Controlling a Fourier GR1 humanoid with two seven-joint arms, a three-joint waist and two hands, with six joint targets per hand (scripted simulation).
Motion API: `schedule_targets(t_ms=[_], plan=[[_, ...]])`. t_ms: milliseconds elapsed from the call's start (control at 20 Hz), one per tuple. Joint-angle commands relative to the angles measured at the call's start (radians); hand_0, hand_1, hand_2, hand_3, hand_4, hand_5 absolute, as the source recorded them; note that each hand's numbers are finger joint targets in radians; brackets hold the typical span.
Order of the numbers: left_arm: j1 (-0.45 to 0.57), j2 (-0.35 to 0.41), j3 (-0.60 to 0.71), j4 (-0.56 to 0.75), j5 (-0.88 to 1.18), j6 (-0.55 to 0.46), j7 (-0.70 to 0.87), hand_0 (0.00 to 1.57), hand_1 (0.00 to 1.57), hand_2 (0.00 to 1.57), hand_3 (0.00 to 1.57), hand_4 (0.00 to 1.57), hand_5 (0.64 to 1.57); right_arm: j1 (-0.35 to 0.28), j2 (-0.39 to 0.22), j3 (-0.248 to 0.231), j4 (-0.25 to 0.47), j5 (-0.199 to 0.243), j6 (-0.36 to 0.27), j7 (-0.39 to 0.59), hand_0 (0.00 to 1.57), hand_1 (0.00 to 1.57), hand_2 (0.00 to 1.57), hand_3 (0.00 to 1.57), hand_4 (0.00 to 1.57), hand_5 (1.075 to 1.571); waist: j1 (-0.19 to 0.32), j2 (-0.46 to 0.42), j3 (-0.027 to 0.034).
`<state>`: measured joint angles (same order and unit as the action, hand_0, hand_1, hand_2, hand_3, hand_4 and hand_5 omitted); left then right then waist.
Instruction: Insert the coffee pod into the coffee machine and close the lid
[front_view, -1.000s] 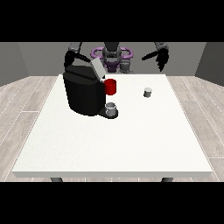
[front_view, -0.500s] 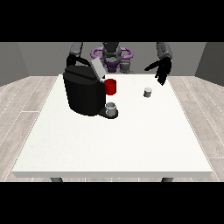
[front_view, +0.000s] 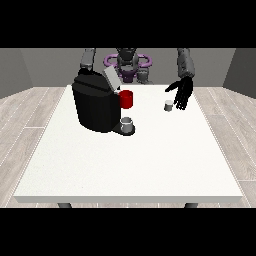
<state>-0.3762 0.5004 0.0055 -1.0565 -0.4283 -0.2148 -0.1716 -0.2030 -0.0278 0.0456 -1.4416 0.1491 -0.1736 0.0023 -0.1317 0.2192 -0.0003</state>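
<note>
A black coffee machine stands on the left half of the white table, its grey lid tilted up and open. A red part sticks out at its front, and a grey cup sits on its base. The small grey coffee pod stands on the table to the right. The hand at the view's right hangs just right of the pod, fingers straight and pointing down, not touching it. The other hand is hidden behind the machine; only its arm shows.
The robot's torso with purple rings is behind the table's far edge. Grey walls and a wood floor surround the table.
The hand at the view's right has come down and towards the pod, from above the table's far edge to beside it. The machine, lid and pod have not moved.
</note>
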Motion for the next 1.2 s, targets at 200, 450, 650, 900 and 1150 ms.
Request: schedule_targets(t_ms=[200,450,650,900,1150], plan=[[-0.093,-0.076,-0.031,0.122,-0.139,0.154,-0.069,0.95,0.95,0.97,0.66,0.00,1.571,-0.100,-0.003,-0.034,0.096,0.002,0.000,0.026,0.00,0.00,0.00,0.00,0.00,1.571,0.028,0.020,0.0002],[-0.083,-0.083,-0.082,0.164,-0.247,0.236,-0.119,1.07,1.07,1.13,0.93,0.46,1.571,-0.067,0.013,-0.019,0.108,0.007,-0.002,0.029,0.00,0.00,0.00,0.00,0.00,1.571,0.023,-0.019,0.0002],[-0.118,-0.028,-0.087,0.251,-0.313,0.238,-0.130,0.82,0.82,0.96,0.80,0.37,1.571,-0.058,0.016,-0.007,0.114,-0.008,0.033,-0.040,0.00,0.00,0.00,0.00,0.00,1.571,-0.015,0.029,0.0001],[-0.112,-0.064,-0.156,0.286,-0.406,0.222,-0.064,0.88,0.88,1.00,0.82,0.28,1.571,-0.076,-0.023,-0.051,0.150,-0.041,0.071,-0.020,0.00,0.00,0.00,0.00,0.00,1.571,-0.020,-0.010,0.0004],[-0.164,-0.043,-0.133,0.344,-0.437,0.161,-0.076,0.76,0.76,0.98,0.86,0.40,1.571,-0.027,-0.014,-0.059,0.185,-0.052,0.077,-0.066,0.00,0.00,0.00,0.00,0.00,1.571,-0.012,-0.051,0.0004]])
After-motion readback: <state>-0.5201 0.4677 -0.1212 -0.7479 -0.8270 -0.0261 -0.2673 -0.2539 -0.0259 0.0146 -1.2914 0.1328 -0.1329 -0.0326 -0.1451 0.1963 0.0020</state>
